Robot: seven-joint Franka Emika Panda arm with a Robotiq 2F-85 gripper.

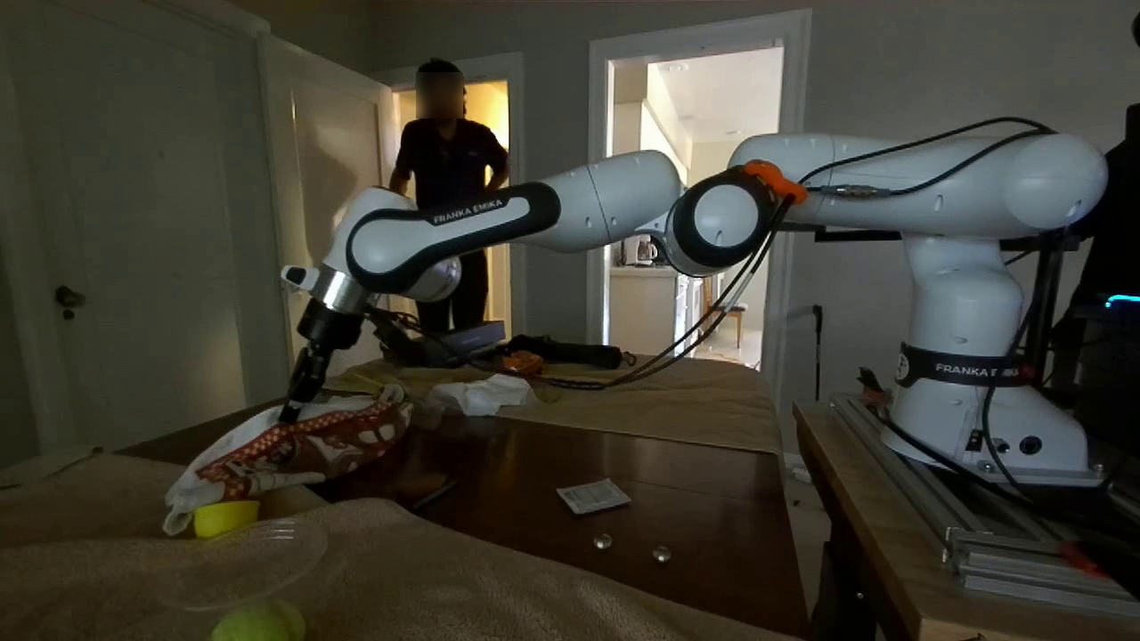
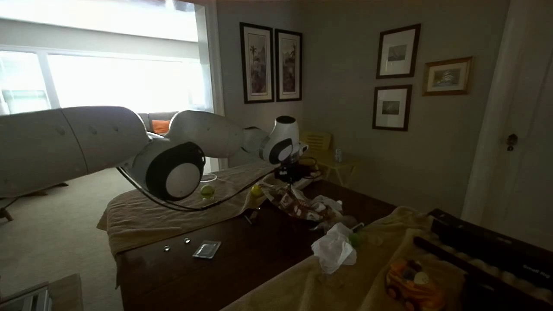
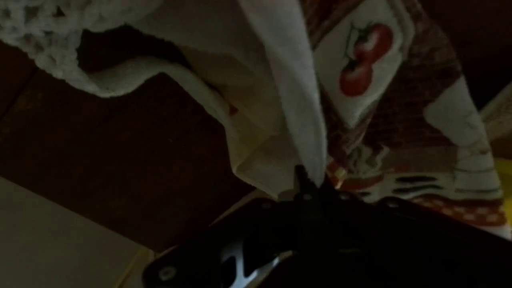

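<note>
A printed kitchen towel (image 1: 338,441) in white, red and brown lies bunched at the far end of the dark wooden table, seen in both exterior views. My gripper (image 1: 289,413) reaches down onto it from above, tilted. In the wrist view, the jaws are shut on a white fold of the towel (image 3: 298,92), pinched between the dark fingertips. Tomato pictures show on the part beside the grip. Poor light leaves the finger pads hard to see. Right beside the towel's lower end sits a yellow cup (image 1: 226,519).
Near the yellow cup are a clear plastic dish (image 1: 245,565) and a green ball (image 1: 258,623). A small packet (image 1: 594,497) and two glass beads lie on the table. White crumpled tissue (image 2: 335,248) and an orange toy (image 2: 412,287) rest on a tan blanket. A person (image 1: 450,169) stands behind.
</note>
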